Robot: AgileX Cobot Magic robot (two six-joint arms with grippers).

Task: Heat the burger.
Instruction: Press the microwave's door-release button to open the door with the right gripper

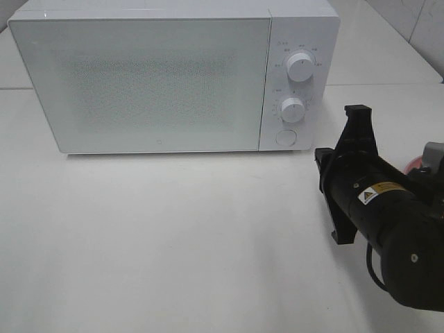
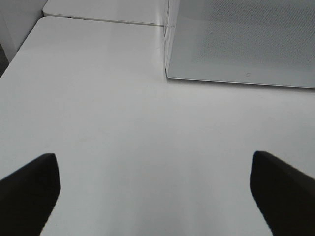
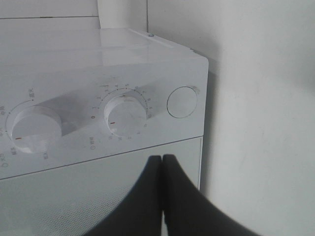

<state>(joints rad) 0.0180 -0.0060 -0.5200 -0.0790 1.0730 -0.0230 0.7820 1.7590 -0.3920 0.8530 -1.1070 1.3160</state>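
The burger is out of view. A white microwave (image 1: 139, 83) stands at the back of the table with its door closed. My right gripper (image 1: 357, 111) is shut with nothing in it. It hovers right of the microwave's control panel, level with the round button (image 1: 285, 137). In the right wrist view its fingertips (image 3: 161, 158) are pressed together just short of the panel's lower edge, below the button (image 3: 182, 102). My left gripper (image 2: 155, 191) is open wide over bare tabletop, in front of the microwave's (image 2: 241, 44) left corner.
Two round knobs (image 1: 300, 67) (image 1: 293, 109) sit above the button on the panel. A sliver of something pink (image 1: 414, 164) shows behind the right arm. A second white table (image 1: 388, 41) lies behind the microwave's right side.
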